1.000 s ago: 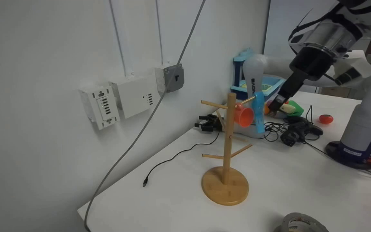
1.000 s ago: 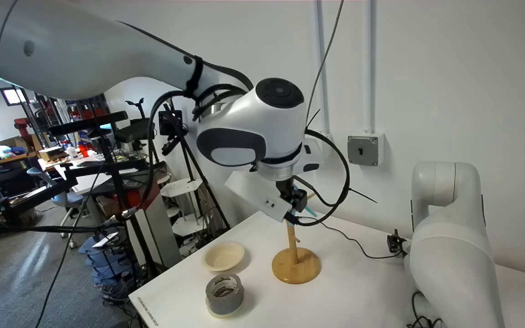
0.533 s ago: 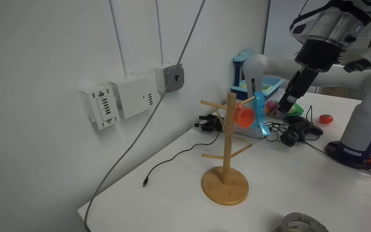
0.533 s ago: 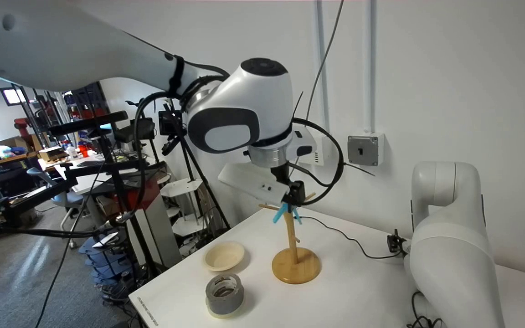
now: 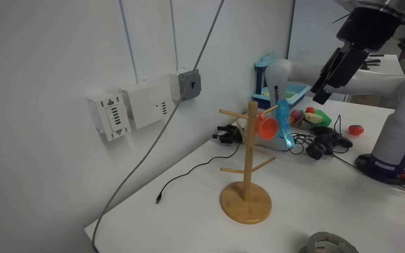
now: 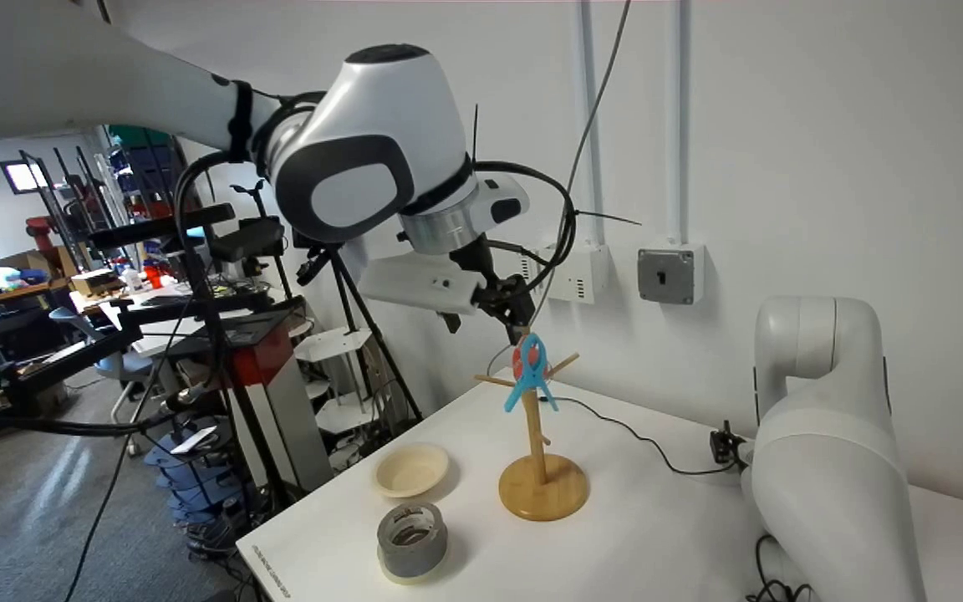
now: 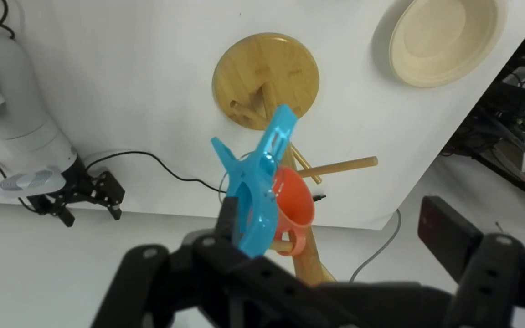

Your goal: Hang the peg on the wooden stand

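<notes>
- Your light-blue peg [image 6: 531, 380] hangs at the outer end of an upper cross arm of the wooden stand [image 6: 543, 489]; in an exterior view you see it just below and right of centre, its legs spread and pointing down.
- You cannot tell exactly how the cross arm meets the peg's loop; that spot is hidden.
- An orange cup [image 5: 268, 128] hangs by its handle on the same cross arm, between the peg and the pole.
- Your gripper [image 7: 335, 223] is spread wide: in the wrist view its fingers [image 7: 449, 237] stand well apart, one left of centre, one at the right, with the cup and pole showing between them.
- The finger left of centre overlaps the peg by line of sight only; in an exterior view you have the gripper [image 5: 322, 95] at upper right, well apart from the peg.
- The stand is upright on the white table [image 5: 294, 203].
- A cream bowl [image 7: 445, 41] lies at the wrist view's upper right; a grey tape roll [image 6: 412, 543] sits lower left of centre in an exterior view.
</notes>
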